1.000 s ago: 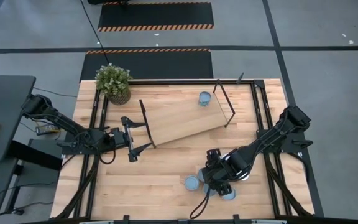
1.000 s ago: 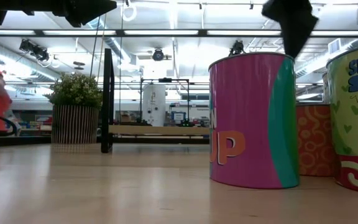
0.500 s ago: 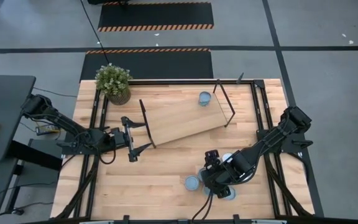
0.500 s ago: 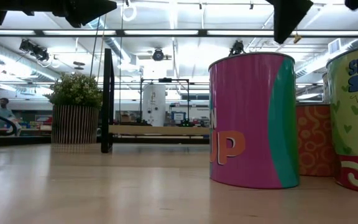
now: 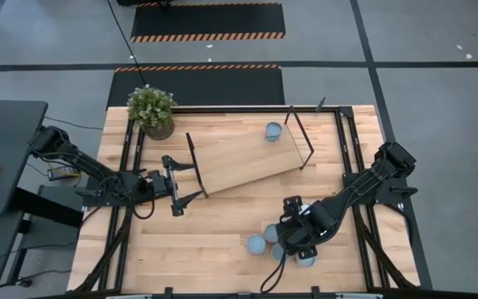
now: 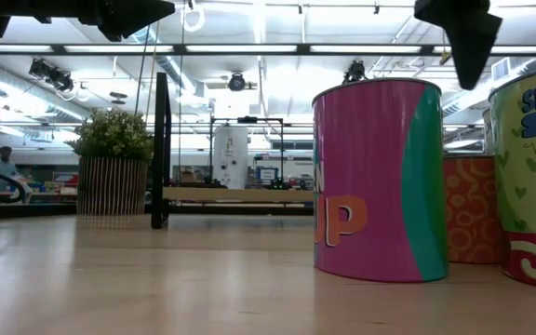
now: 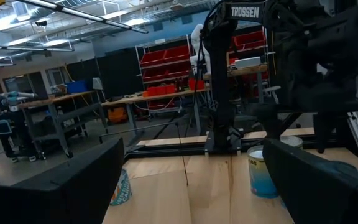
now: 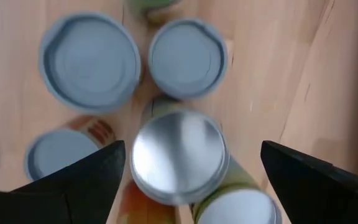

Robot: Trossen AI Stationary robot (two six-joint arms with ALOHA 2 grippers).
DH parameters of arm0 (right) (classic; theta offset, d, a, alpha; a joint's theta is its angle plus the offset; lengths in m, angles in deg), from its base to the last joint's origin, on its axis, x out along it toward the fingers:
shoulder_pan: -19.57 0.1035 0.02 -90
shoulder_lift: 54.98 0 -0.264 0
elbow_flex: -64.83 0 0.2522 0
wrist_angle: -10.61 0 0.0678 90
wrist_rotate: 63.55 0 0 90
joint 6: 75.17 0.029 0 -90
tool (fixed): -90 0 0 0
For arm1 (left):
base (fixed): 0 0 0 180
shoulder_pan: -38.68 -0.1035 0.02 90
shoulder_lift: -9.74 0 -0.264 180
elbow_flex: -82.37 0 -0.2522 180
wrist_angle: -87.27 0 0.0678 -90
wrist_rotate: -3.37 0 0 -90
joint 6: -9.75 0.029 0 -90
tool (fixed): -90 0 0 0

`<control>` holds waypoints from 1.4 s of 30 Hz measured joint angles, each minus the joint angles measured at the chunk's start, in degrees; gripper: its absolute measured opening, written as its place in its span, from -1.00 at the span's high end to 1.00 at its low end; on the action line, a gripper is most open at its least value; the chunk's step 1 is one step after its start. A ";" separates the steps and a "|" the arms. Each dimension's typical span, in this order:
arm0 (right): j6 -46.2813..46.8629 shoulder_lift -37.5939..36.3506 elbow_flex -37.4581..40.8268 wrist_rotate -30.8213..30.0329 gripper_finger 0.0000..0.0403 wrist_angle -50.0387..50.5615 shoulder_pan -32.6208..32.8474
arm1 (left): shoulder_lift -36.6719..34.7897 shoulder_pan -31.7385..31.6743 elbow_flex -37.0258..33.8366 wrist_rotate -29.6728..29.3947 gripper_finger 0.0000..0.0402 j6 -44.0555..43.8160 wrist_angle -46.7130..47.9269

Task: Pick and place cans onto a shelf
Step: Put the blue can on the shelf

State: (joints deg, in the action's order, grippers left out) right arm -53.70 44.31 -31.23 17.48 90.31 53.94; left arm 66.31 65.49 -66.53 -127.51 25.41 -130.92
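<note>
Shifted over the can cluster [image 5: 282,245], right gripper [image 8: 185,163] spread wide above a silver-lidded can [image 8: 178,155], probably next; left gripper [image 7: 191,180] open, idle.

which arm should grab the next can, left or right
Right, probably. The right gripper hangs over the can cluster at the table's near edge, jaws open either side of a silver-topped can. The left gripper waits by the shelf, away from those cans.

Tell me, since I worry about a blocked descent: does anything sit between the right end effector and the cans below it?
Nothing visible does. The right end effector hangs open directly above the clustered cans, their tops unobstructed; neighbouring cans crowd closely, though.
</note>
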 joint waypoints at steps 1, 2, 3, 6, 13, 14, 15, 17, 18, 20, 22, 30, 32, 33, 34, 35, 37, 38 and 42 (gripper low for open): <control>0.00 0.00 0.00 0.09 -0.90 0.72 0.00 | 0.00 0.00 0.00 0.00 -0.94 0.00 0.00; 0.01 0.00 0.00 0.11 -0.90 1.75 0.00 | 0.01 0.00 0.00 0.00 -0.94 0.00 0.01; 0.01 0.00 0.00 0.11 -0.90 3.07 0.01 | 0.01 0.01 0.00 0.00 -0.94 0.00 0.01; 1.21 0.00 0.00 0.58 -0.90 7.02 0.00 | 0.00 0.00 0.00 0.00 -0.94 0.00 0.00; 5.71 0.00 0.00 0.94 -0.89 14.93 0.00 | -0.01 0.00 0.00 0.00 -0.94 0.01 -0.01; 5.79 0.00 0.00 -0.32 -0.89 15.09 0.00 | -0.01 0.00 0.00 0.00 -0.94 0.00 -0.01; 5.67 0.00 0.00 -1.71 -0.89 15.07 0.02 | -0.01 0.00 0.00 0.00 -0.94 0.00 -0.01; 4.67 0.00 0.00 -3.94 -0.89 14.72 0.11 | -0.01 0.00 0.00 0.00 -0.94 0.00 -0.01; 3.91 0.00 0.00 -4.41 -0.89 14.34 0.11 | -0.01 0.00 0.00 0.00 -0.94 0.00 -0.01; 1.77 0.00 0.00 -4.72 -0.89 13.22 0.02 | -0.01 0.00 0.00 0.00 -0.94 -0.02 -0.01; -0.62 0.00 0.00 -4.59 -0.89 11.81 -0.51 | -0.01 0.00 0.00 0.00 -0.94 0.00 0.01; -6.89 -0.02 2.69 -1.06 -0.86 10.21 -4.51 | -0.01 0.00 0.00 0.02 -0.94 -0.02 0.01; -7.63 -0.02 3.83 0.49 -0.85 9.06 -5.12 | -0.01 0.00 0.00 0.02 -0.94 -0.02 0.15; -7.74 -0.09 4.12 0.84 -0.85 9.01 -5.29 | -0.01 0.00 0.00 0.02 -0.94 -0.02 0.24; -7.75 -0.17 4.25 1.10 -0.85 9.01 -5.37 | -0.01 0.00 0.00 0.02 -0.94 -0.02 0.25; -7.76 -0.17 4.32 1.18 -0.85 9.03 -5.41 | -0.01 0.00 0.00 0.02 -0.94 -0.02 0.27; -7.90 -0.17 4.33 1.10 -0.85 8.83 -5.38 | -0.01 0.00 0.00 0.02 -0.94 -0.02 0.27; -8.04 -0.17 4.33 1.06 -0.85 8.82 -5.38 | -0.01 0.00 0.00 0.02 -0.94 -0.02 0.27; -8.15 -0.15 4.18 1.70 -0.85 9.11 -5.38 | -0.01 0.00 0.00 0.02 -0.94 -0.04 0.28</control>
State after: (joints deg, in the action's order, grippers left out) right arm -61.85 44.16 -27.05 19.18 99.42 48.57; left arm 66.30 65.49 -66.53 -127.49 25.36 -130.64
